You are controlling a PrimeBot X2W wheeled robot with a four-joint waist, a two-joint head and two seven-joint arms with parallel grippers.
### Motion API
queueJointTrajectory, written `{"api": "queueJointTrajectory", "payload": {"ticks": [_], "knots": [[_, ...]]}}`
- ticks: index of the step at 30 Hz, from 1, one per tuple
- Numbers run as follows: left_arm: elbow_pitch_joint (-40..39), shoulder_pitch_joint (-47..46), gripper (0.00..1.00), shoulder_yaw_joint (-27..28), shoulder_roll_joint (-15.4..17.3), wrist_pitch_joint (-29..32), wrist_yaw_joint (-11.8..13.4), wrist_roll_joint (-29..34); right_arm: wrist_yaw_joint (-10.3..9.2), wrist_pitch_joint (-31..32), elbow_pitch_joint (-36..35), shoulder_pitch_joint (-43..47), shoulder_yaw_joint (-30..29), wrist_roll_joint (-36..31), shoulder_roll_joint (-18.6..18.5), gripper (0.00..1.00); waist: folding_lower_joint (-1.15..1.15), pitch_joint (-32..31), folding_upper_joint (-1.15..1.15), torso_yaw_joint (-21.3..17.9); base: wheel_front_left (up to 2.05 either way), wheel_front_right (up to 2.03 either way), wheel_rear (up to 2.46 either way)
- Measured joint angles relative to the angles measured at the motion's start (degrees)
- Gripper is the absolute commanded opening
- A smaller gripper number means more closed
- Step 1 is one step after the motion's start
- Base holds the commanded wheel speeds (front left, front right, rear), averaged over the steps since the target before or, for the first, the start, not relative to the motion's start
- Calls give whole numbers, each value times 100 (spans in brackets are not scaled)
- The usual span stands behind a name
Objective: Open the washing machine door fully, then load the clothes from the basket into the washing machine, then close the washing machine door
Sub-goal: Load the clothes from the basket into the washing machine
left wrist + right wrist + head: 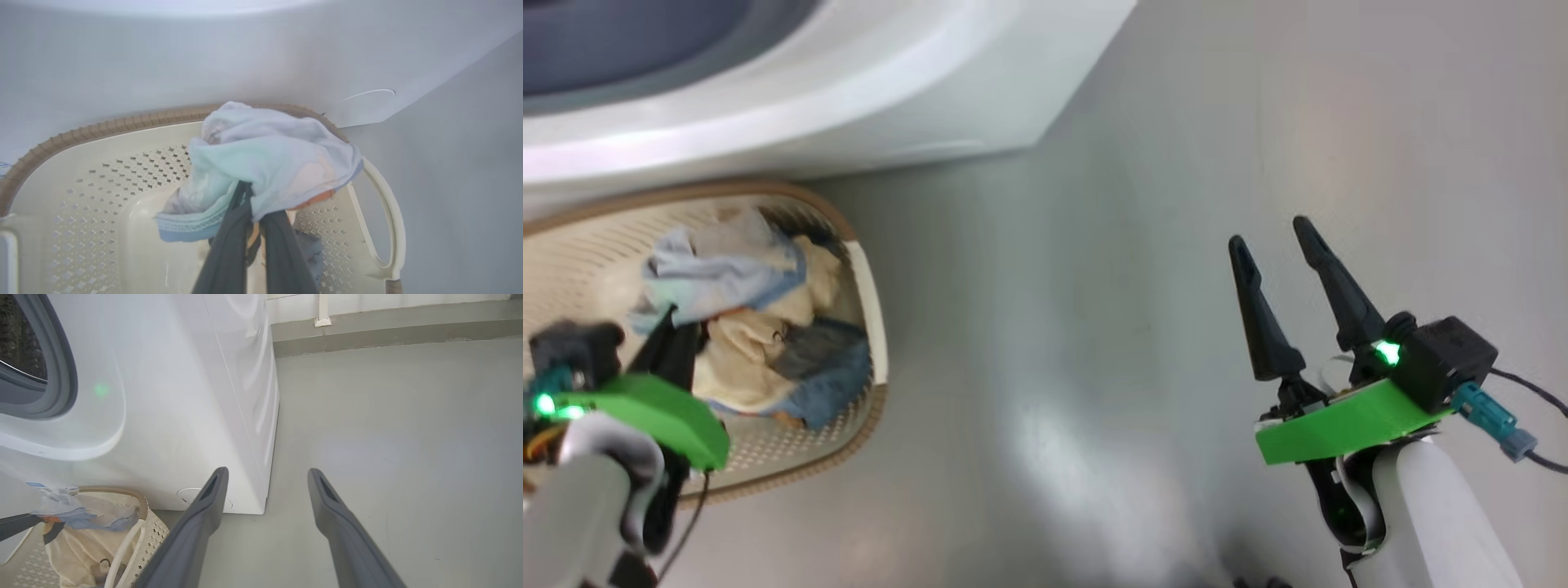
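Note:
The cream basket (870, 294) with its brown rim stands on the floor against the white washing machine (866, 90). Blue and cream clothes (792, 359) lie heaped in it. My left gripper (671, 320) reaches into the basket and is shut on a pale blue garment (269, 159), which bunches over its fingertips above the basket's perforated floor (81, 228). The right wrist view shows this garment (77, 510) at rim height. My right gripper (1272, 235) hangs open over bare floor to the right, nothing between its fingers. The washing machine door is out of view.
The machine's grey rubber ring (67, 375) and dark drum opening sit at the upper left of the right wrist view. Grey floor (1143, 245) stretches to the right of the machine. A low wall ledge (388, 330) runs along the back.

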Motion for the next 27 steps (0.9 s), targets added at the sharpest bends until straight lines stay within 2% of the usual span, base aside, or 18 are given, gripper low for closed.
{"api": "queueJointTrajectory", "payload": {"ticks": [13,19,27], "knots": [[-1790,1545,0,1771,-698,-36,41,1139,0,0,203,342,-25,-87,-7,100,0,-1040,0,306,0,0,0],[-2375,2025,0,2306,-1046,-40,33,1497,0,0,307,514,-16,-87,-9,100,0,-1495,0,399,0,0,0],[-2746,2368,0,2799,-1292,-41,-19,1815,0,0,460,708,149,-87,-11,100,0,-2038,0,452,0,0,0]]}}
